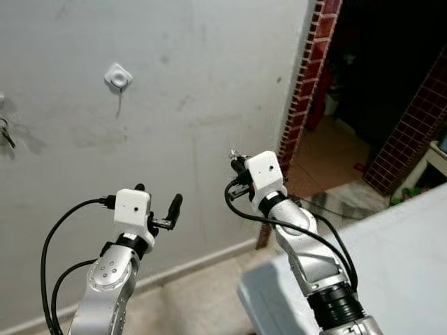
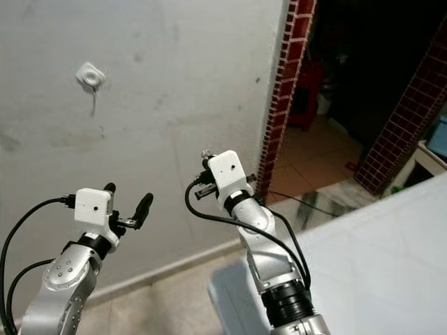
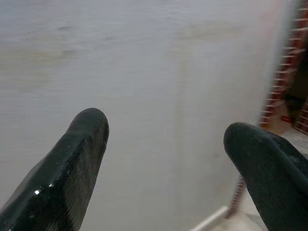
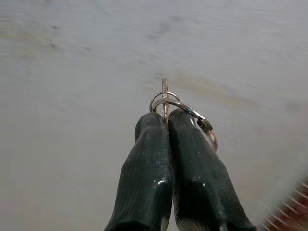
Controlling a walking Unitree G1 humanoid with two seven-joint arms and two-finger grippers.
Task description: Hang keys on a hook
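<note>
A white hook (image 1: 119, 77) is fixed high on the pale grey wall, up and to the left of both arms. My right gripper (image 4: 166, 120) is shut on a silver key ring (image 4: 166, 102), whose loop sticks out past the fingertips. In the left eye view the right gripper (image 1: 237, 167) is raised toward the wall, lower than the hook and to its right. My left gripper (image 1: 159, 197) is open and holds nothing, its two black fingers (image 3: 79, 159) spread wide and pointing at bare wall below the hook.
A red brick door frame (image 1: 304, 84) borders a dark doorway on the right. A white surface (image 1: 398, 258) lies at the lower right. A small dark object (image 1: 5, 132) hangs on the wall at the far left edge. A baseboard (image 1: 202, 262) runs along the floor.
</note>
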